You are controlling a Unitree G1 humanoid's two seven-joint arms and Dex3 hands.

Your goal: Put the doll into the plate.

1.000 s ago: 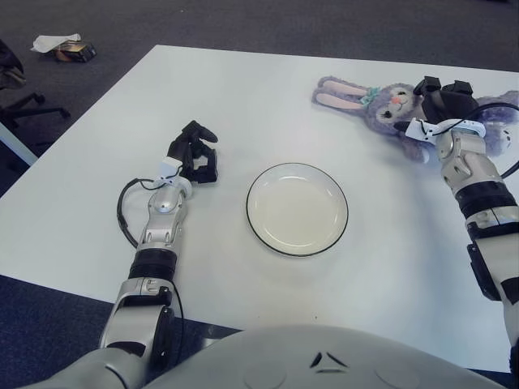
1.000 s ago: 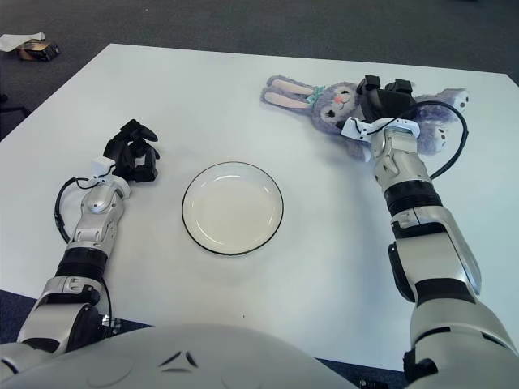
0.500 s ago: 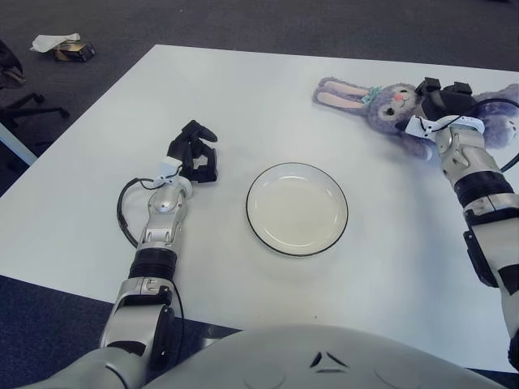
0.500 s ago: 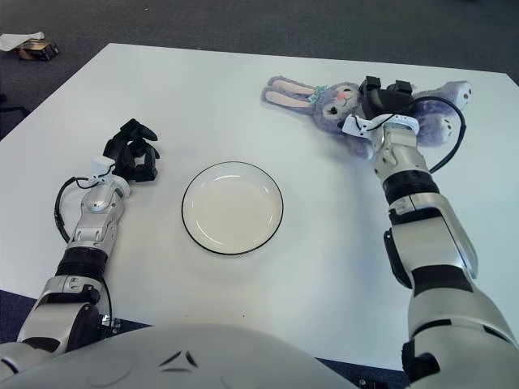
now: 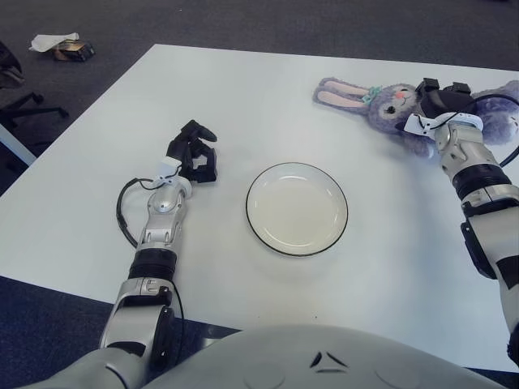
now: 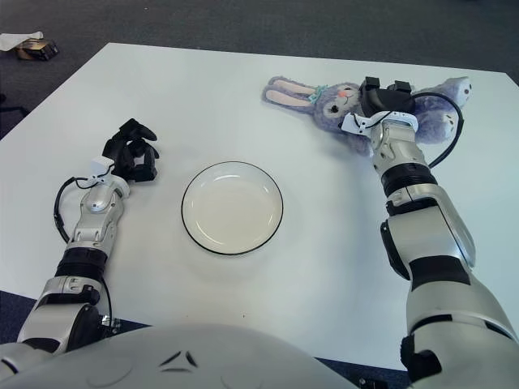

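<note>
Left eye view, from left to right: the left hand [image 5: 193, 154] shows at centre left on the white table [image 5: 243, 89], fingers curled and holding nothing, left of the plate [image 5: 297, 208]. That black-rimmed plate sits at frame centre. At upper right the purple bunny doll [image 5: 388, 104] lies on the table, with the right hand [image 5: 439, 101] on its body; whether its fingers pinch it, I cannot tell.

Silver jointed arms, black hands, black looping cables
</note>
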